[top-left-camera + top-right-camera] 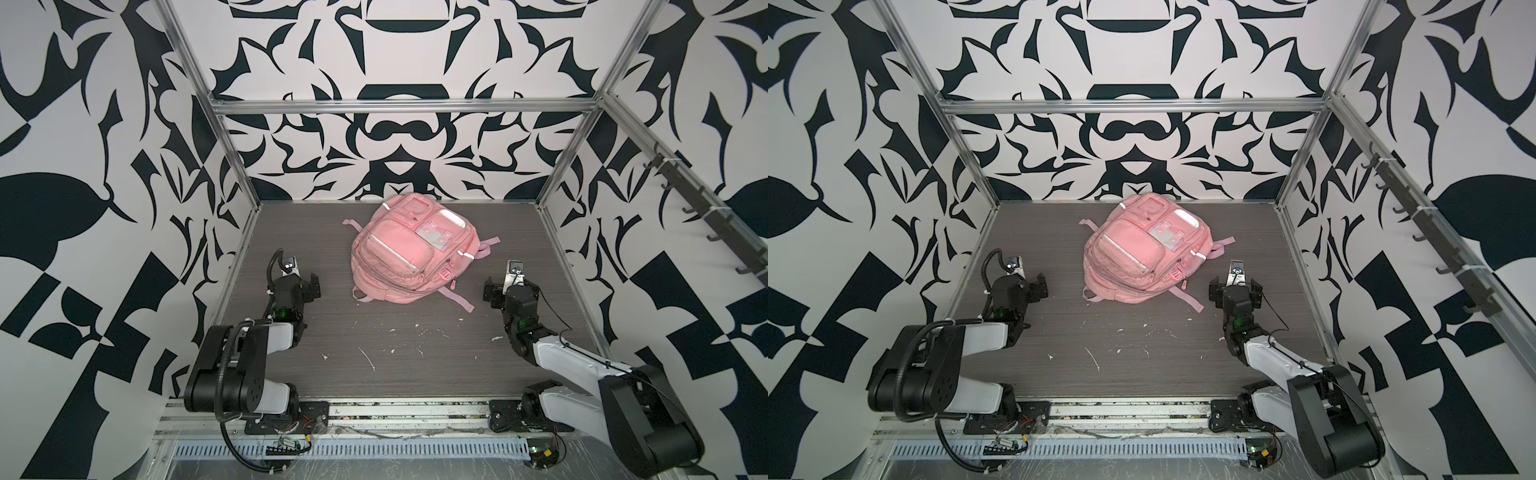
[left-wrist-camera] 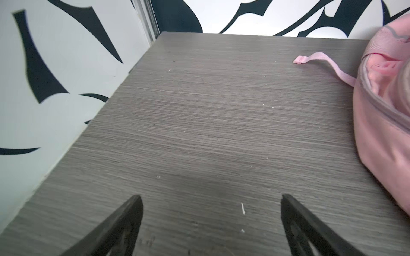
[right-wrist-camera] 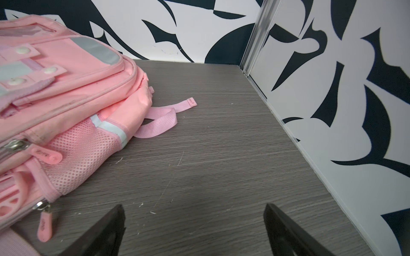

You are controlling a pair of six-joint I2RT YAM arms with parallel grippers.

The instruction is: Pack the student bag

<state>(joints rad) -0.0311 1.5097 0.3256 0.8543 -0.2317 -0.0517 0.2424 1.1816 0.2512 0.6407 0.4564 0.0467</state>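
Pink student bag [image 1: 409, 253] (zipped), front-up, mid-table

In both top views: set high and well back from the student bag [image 1: 409, 253], tilted steeply down toward the back wall [image 1: 399, 145] behind it, taking in the whole table [image 1: 374, 353]; nearly the same scene, shifted slightly sideways. From the left wrist: low over the table, close beside the student bag [image 2: 381, 133], looking past the left gripper [image 2: 210, 196] toward that wall. From the right wrist: equally low and close on the bag's opposite side, looking past the right gripper [image 3: 194, 205] toward the same wall. Shared by all four: bag and surrounding tabletop.
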